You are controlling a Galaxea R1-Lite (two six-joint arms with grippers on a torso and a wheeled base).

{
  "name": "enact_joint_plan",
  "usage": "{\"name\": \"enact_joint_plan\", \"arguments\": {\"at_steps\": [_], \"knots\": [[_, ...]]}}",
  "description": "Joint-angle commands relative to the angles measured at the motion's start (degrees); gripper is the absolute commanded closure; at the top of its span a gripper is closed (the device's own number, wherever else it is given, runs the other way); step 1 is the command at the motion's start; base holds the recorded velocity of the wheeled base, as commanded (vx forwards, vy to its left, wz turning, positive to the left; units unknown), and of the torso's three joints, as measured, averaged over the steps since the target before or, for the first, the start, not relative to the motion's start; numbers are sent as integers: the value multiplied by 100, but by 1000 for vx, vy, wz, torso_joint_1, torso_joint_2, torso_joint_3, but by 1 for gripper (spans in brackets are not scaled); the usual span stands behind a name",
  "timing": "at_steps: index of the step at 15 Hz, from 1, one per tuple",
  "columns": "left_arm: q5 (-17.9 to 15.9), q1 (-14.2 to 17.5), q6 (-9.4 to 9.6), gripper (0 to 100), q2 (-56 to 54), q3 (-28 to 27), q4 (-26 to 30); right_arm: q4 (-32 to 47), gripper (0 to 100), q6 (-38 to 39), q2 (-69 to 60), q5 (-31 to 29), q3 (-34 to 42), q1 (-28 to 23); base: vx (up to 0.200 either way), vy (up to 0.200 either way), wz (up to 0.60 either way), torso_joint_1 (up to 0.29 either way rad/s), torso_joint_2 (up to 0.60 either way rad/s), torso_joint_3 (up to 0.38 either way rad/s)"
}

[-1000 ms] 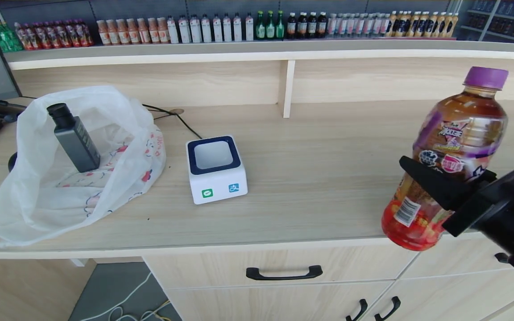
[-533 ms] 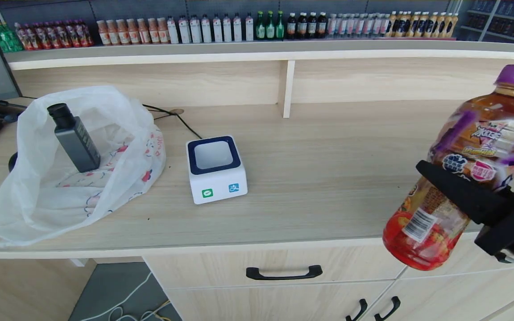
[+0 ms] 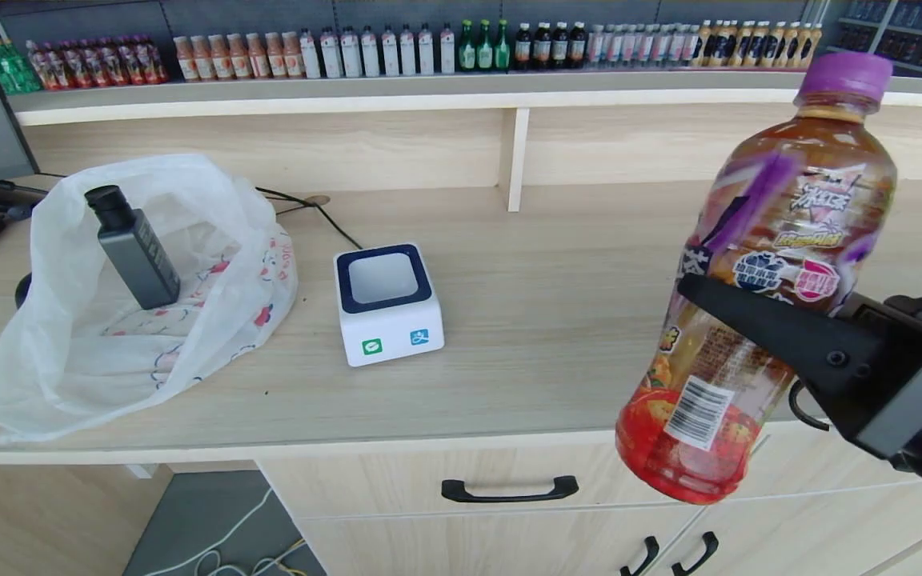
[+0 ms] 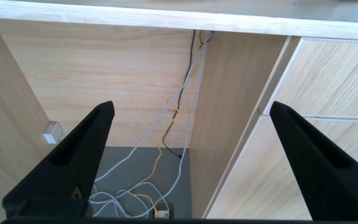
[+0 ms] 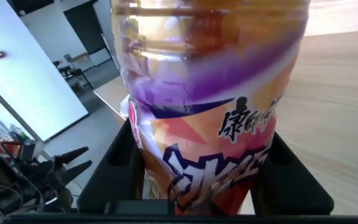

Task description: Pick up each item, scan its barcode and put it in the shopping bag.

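Here, the wooden counter (image 3: 557, 320) carried the white shopping bag (image 3: 69, 352) at the robot's left, slumped open on its side. The drink bottle (image 3: 781, 264), amber-filled with a purple cap, was in the air at the robot's right, over the counter's front edge and well apart from the bag. It leaned slightly, cap uppermost.

The right claw (image 3: 737, 308) was clamped round the bottle's middle, one black finger crossing the label in front. The left claw (image 4: 191, 155) hung below counter level with its fingers spread wide and nothing between them.

The white scanner (image 3: 387, 304) stood between bag and bottle, its dark-framed window facing up. A dark grey flask (image 3: 134, 248) leaned inside the bag, neck up. The barcode (image 3: 697, 412) sat low on the bottle, below the grip, turned toward the robot and not toward the scanner window.

Likely faults from this position:
- **Failed scan.** The barcode probably would not read unless the bottle was tipped or turned to bring it over the window.
- **Slip in the grip.** The wall was smooth and round and the liquid was free to shift, so a quick wrist roll could have let the bottle twist or slide in the claw.
- **Knocked scanner.** A low carry toward the bag might have struck it.
- **Bad drop into the bag.** The limp mouth could have folded shut, or the bottle could have toppled the flask.
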Motion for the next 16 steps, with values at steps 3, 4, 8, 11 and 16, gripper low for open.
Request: {"name": "enact_joint_plan", "arguments": {"at_steps": [3, 4, 8, 11, 16], "knots": [[0, 0, 2, 0, -2, 0, -2, -17, 100, 478, 754, 478, -881, 81, 0, 0, 0, 0, 0, 0], [0, 0, 2, 0, -2, 0, -2, -35, 100, 689, 719, 610, -899, 256, 0, 0, 0, 0, 0, 0], [0, 0, 2, 0, -2, 0, -2, -35, 100, 996, 587, 751, -863, 538, 0, 0, 0, 0, 0, 0], [0, 0, 2, 0, -2, 0, -2, -105, 100, 1260, 613, 812, -960, 766, 0, 0, 0, 0, 0, 0], [0, 0, 2, 0, -2, 0, -2, -158, 100, 1734, 701, 812, -1118, 951, 0, 0, 0, 0, 0, 0]]}}
